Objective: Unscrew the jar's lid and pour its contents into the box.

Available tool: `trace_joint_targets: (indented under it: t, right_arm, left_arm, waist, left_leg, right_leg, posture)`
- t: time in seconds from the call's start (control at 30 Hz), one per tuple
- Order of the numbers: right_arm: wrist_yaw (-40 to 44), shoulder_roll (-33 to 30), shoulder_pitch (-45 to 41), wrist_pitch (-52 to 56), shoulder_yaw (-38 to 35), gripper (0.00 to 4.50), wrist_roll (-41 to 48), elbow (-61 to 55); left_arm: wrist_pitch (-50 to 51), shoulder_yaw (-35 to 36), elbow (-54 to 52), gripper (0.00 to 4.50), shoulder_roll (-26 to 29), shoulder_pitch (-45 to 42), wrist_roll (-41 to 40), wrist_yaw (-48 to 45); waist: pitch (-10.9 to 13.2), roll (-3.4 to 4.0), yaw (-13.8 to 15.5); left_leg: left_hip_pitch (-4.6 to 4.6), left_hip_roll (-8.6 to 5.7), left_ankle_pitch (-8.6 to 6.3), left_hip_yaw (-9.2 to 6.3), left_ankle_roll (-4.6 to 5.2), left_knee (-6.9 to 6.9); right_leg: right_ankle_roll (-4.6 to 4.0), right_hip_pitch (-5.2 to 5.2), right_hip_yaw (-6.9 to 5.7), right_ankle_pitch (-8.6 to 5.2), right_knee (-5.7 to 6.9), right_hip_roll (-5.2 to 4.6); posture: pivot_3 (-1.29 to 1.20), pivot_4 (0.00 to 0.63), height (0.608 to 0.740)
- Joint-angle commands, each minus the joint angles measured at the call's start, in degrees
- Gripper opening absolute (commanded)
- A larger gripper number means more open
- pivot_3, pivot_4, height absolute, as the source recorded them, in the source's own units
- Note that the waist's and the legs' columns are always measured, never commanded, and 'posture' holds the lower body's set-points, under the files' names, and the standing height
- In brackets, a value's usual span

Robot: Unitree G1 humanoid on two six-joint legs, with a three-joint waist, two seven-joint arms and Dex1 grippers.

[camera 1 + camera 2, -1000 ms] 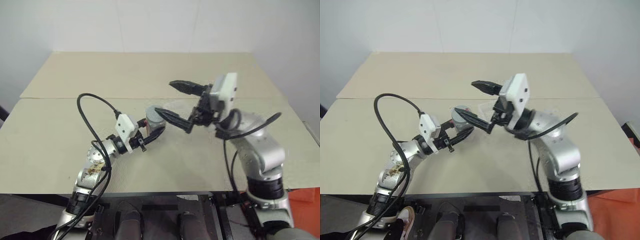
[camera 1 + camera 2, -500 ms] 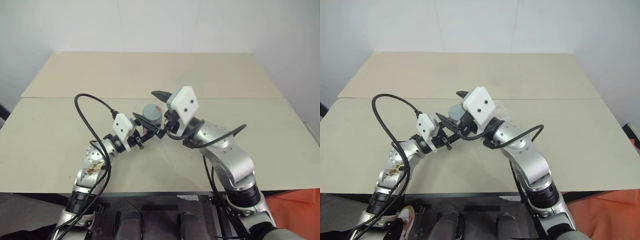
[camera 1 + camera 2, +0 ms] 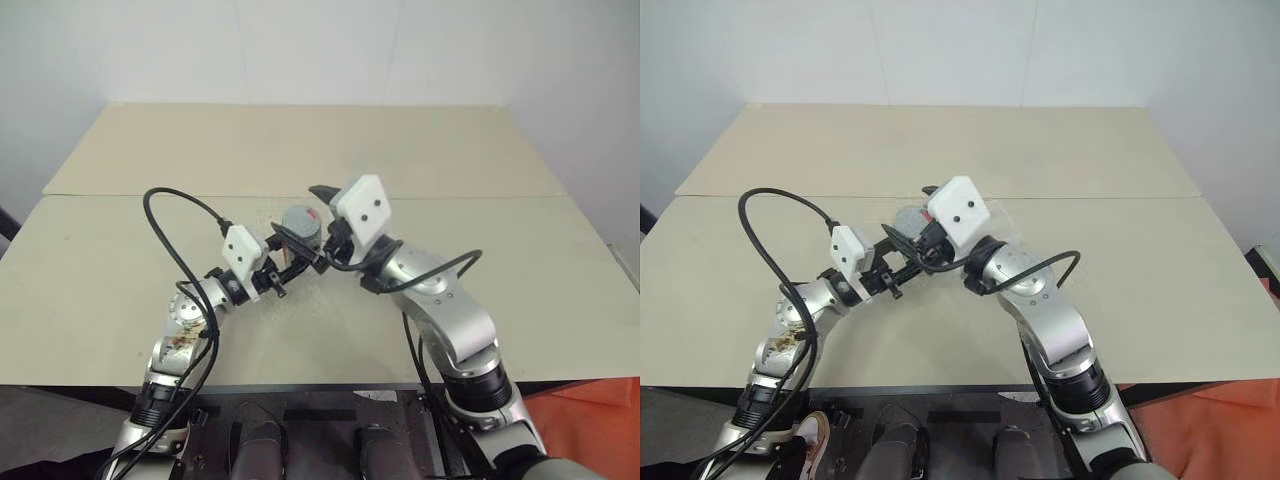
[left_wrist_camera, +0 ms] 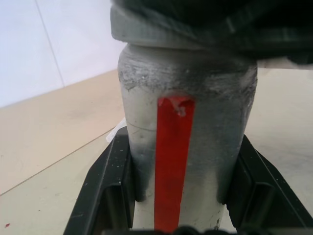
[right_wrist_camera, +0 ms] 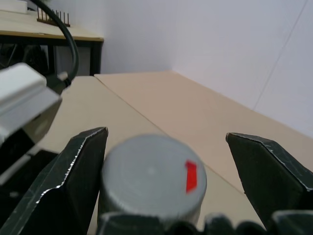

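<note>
Jar (image 4: 181, 147) upright, long axis vertical, lid (image 5: 151, 176) on top, contents not visible. Held above the tabletop (image 3: 300, 150) centre, left claw (image 3: 290, 262) clamped on its wall. Right claw (image 5: 166, 171) spread wide around the lid.

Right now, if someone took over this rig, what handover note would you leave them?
Left gripper: shut on the jar, held upright above the table.
Right gripper: open, fingers either side of the lid, not closed on it.
Done: jar picked up, right gripper lined up on the lid.
Left: grip and unscrew the lid, then pour into the box, partly hidden behind the right arm.
</note>
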Motion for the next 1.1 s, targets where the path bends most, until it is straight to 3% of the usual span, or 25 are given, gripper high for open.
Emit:
trace_joint_targets:
  t: [0.03,0.93,1.1]
  right_arm:
    - [-0.9,-0.02,0.41,-0.02,-0.71,4.46,-0.63,-3.13]
    - [0.01,-5.95,3.34,0.04,-5.15,4.46,-0.01,-5.16]
    - [4.44,-7.89,4.5,1.24,-6.16,4.46,4.62,-7.76]
  left_arm:
    - [0.85,1.73,-1.08,1.96,-0.61,-0.51,-3.42,-0.73]
    - [0.69,4.4,3.19,1.96,-0.25,-0.87,-5.35,-3.06]
    - [0.32,4.31,2.7,1.96,-0.4,-0.35,-4.47,-2.36]
  waist:
    - [0.0,0.0,0.0]
    - [0.0,0.0,0.0]
    - [0.0,0.0,0.01]
  left_leg:
    - [0.0,0.0,0.0,0.0,0.0,0.0]
    - [0.0,0.0,0.0,0.0,0.0,0.0]
    - [-0.01,0.0,0.0,0.0,0.0,0.0]
  right_leg:
    - [0.0,0.0,0.0,0.0,0.0,0.0]
    - [0.0,0.0,0.0,0.0,-0.01,0.01]
    - [0.0,0.0,0.0,0.0,-0.01,0.0]
  posture:
    - [0.0,0.15,0.74]
    - [0.0,0.15,0.74]
    - [0.0,0.15,0.74]
